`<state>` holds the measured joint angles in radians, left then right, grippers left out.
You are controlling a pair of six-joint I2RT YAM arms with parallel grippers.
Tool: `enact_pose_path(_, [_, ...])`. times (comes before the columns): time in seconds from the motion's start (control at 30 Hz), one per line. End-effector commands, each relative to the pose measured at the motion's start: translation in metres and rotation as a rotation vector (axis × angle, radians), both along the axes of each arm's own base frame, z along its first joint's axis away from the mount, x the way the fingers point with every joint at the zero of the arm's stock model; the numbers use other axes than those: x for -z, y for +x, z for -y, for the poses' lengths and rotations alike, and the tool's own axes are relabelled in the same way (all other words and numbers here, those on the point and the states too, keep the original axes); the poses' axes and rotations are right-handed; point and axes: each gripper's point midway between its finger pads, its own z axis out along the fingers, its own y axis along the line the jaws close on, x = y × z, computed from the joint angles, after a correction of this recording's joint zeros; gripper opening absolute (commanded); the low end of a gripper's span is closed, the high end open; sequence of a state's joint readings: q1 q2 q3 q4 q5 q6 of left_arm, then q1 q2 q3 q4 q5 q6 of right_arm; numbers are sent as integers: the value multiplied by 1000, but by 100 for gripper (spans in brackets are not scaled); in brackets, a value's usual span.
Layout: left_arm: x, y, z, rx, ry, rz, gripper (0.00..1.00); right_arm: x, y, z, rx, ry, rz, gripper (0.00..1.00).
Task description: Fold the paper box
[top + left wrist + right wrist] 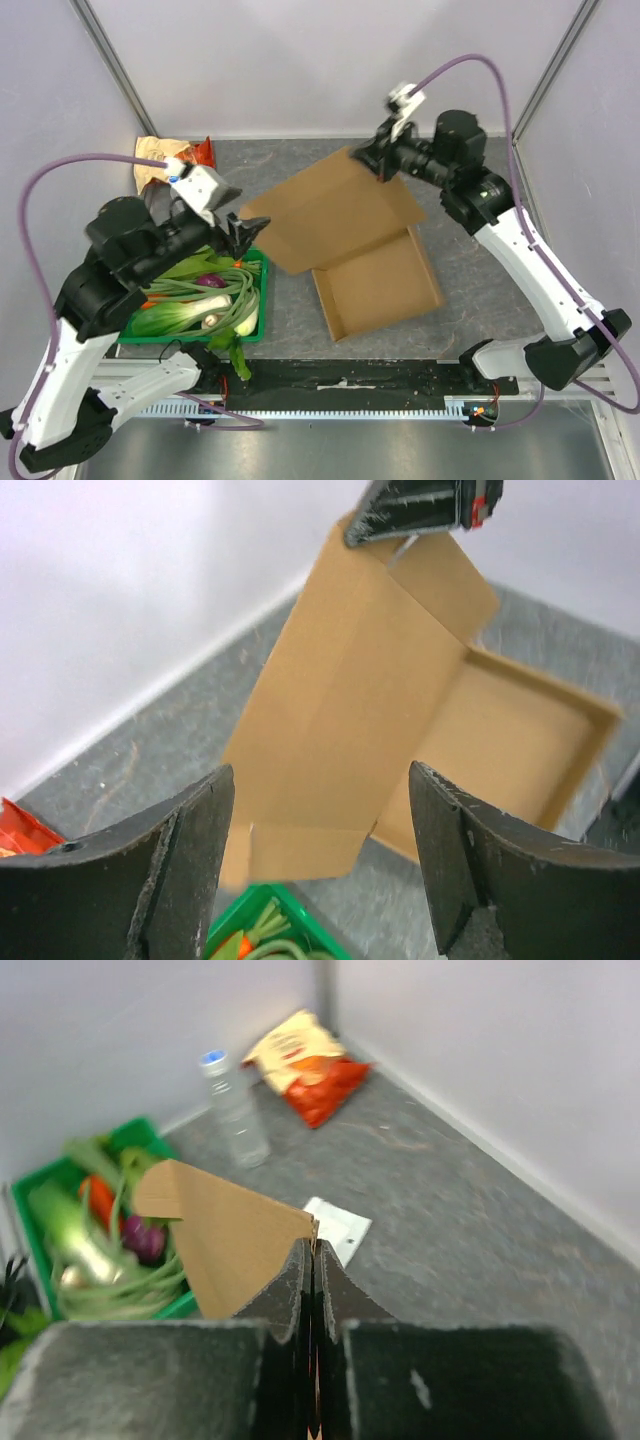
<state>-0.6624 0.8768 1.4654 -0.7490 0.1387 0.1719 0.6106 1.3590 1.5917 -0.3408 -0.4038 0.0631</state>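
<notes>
Box (375,285) sits mid-tabletop (290,310), tray flat, lid (330,215) raised w/ long axis running far-right to near-left. Right end effector (372,160) is clamped shut on lid's far corner. Left end effector (240,235) — jaws apart, holding nothing — faces lid's free near-left corner, just short of it, so prob. the nearer one for the next fold.

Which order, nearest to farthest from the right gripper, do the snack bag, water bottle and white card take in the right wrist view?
1. White card, on the floor just beyond the right gripper, which is shut on the paper box.
2. Water bottle, upright, farther back, left in the view.
3. Snack bag, farthest, by the back wall.
</notes>
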Motion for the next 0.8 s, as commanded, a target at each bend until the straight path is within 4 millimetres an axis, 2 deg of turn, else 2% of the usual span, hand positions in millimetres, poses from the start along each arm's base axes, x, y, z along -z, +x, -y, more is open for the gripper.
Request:
enact_pose_path(0.0, [-49,11,-9,-127,-231,45,77,-39,42,49,167,334,-102,0])
enact_pose_path(0.03, [-49,14,-9,-134,-232,49,77,-31,47,55,173,353,-133,0])
enact_pose_path(0.07, [-46,17,-8,-147,-228,43,77,-27,57,74,213,384,-139,0])
enact_pose_path(0.1, [-37,23,-2,-152,-229,2,77,-11,60,77,195,428,-185,0])
enact_pose_path(0.13, [-31,31,-4,-187,-224,-11,77,-7,61,84,187,448,-180,0])
enact_pose_path(0.17, [-25,38,-4,-218,-224,-25,77,-5,65,102,217,467,-157,0])
enact_pose_path(0.2, [-7,49,0,-242,-197,-62,77,9,68,110,222,472,-157,0])
enact_pose_path(0.23, [-1,57,-1,-268,-199,-71,76,15,69,117,228,465,-143,0])
enact_pose_path(0.27, [8,70,-8,-326,-203,-92,76,20,75,136,268,456,-126,0])
enact_pose_path(0.3, [29,82,-8,-352,-181,-134,75,33,77,146,284,447,-127,0])
enact_pose_path(0.33, [40,92,-10,-371,-186,-159,75,38,73,149,244,430,-122,0])
enact_pose_path(0.37, [45,107,-20,-399,-239,-181,75,41,77,171,278,428,-106,0])
enact_pose_path(0.43, [89,131,-25,-428,-246,-295,74,51,76,185,278,417,-98,0])
enact_pose_path(0.47, [95,148,-36,-450,-326,-337,74,54,79,201,308,419,-90,0])
enact_pose_path(0.5, [123,160,-40,-474,-336,-416,73,57,79,207,308,423,-82,0])
enact_pose_path(0.53, [155,178,-40,-498,-336,-515,62,57,80,212,312,427,-76,0])
enact_pose_path(0.57, [175,190,-45,-532,-350,-580,59,57,81,220,316,439,-72,0])
enact_pose_path(0.63, [197,203,-37,-513,-324,-678,57,57,84,229,330,454,-76,0])
enact_pose_path(0.67, [232,214,-35,-543,-279,-777,57,54,85,233,325,472,-75,0])
enact_pose_path(0.7, [237,220,-36,-564,-271,-802,57,53,85,235,324,480,-74,0])
enact_pose_path(0.77, [267,229,-42,-629,-215,-836,56,48,84,240,328,496,-59,0])
